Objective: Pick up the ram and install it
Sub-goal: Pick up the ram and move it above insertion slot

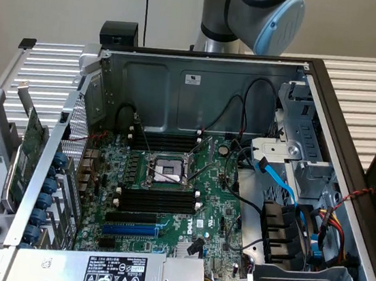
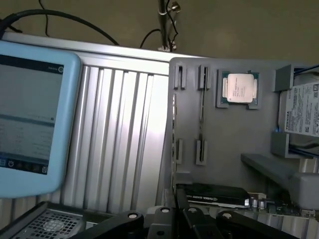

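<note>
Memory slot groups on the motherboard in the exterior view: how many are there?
2: one memory slot group beyond the CPU socket, another on its near side. Cables might hide more.

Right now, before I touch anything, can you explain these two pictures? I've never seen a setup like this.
The machine is a robot arm, grey with a blue cap, above an open computer case. One picture comes from a camera off to the side, looking into the case at its green motherboard. The other comes from a camera on the arm's wrist, with the black gripper in front; I see a thin ram stick held in it. It looks at a grey parts tray on a ribbed metal table, carrying a processor chip and a hard drive. A thin strip standing on edge there may be another ram stick.
</note>
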`<state>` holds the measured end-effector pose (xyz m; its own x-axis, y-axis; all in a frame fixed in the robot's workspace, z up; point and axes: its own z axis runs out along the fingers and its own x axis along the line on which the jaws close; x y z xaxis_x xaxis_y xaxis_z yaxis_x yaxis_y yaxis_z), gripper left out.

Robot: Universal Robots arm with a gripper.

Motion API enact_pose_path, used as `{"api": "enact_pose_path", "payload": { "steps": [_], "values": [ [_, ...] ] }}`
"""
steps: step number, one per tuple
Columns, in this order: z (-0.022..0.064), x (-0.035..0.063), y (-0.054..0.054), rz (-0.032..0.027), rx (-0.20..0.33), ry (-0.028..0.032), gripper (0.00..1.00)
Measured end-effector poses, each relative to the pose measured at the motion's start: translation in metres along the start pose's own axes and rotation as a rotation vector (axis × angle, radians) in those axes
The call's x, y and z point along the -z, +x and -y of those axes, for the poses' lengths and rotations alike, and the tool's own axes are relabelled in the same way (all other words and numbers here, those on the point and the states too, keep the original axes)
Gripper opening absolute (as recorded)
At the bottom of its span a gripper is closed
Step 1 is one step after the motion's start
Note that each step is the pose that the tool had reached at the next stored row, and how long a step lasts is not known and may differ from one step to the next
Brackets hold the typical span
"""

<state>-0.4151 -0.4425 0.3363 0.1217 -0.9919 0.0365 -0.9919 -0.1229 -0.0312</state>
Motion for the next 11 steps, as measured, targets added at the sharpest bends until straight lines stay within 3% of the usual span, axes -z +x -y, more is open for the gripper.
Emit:
{"api": "enact_pose_path", "payload": {
  "steps": [11],
  "values": [
    [0.0400,0.0485,0.009,0.0001,0.000,0.0000,0.13]
  ]
}}
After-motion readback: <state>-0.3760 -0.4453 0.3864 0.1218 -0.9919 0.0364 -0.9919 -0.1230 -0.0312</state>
